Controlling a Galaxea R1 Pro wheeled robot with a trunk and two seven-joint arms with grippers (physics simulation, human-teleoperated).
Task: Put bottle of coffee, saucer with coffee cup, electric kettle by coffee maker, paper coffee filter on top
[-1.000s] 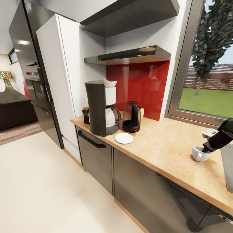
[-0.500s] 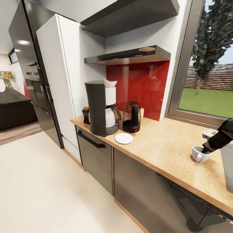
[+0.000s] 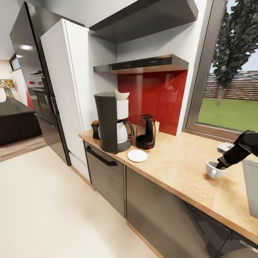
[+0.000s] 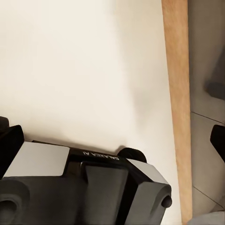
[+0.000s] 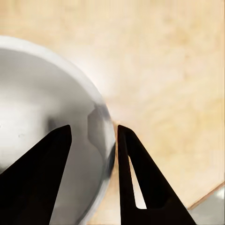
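Note:
The black coffee maker [image 3: 110, 122] stands on the wooden countertop [image 3: 179, 161] with a white paper filter [image 3: 122, 95] on top. Behind its left side is the dark bottle of coffee [image 3: 95, 129], and the electric kettle [image 3: 145, 132] is right of it. A white saucer [image 3: 137, 155] lies empty in front of the kettle. Far to the right, my right gripper [image 3: 218, 166] holds the white coffee cup [image 3: 214, 170] low over the counter. In the right wrist view the cup's rim [image 5: 105, 140] sits between the fingers [image 5: 136, 178] of the gripper [image 5: 93, 136], one inside the cup and one outside.
A steel sink [image 3: 251, 186] sits at the counter's right end by the window [image 3: 229, 71]. Two dark shelves [image 3: 143, 63] hang above the coffee maker. A tall white cabinet [image 3: 68, 89] and black oven cabinet stand left. The left wrist view faces pale floor [image 4: 84, 70].
The head camera has shifted slightly. My right gripper and the coffee cup have moved a little left along the counter, toward the saucer.

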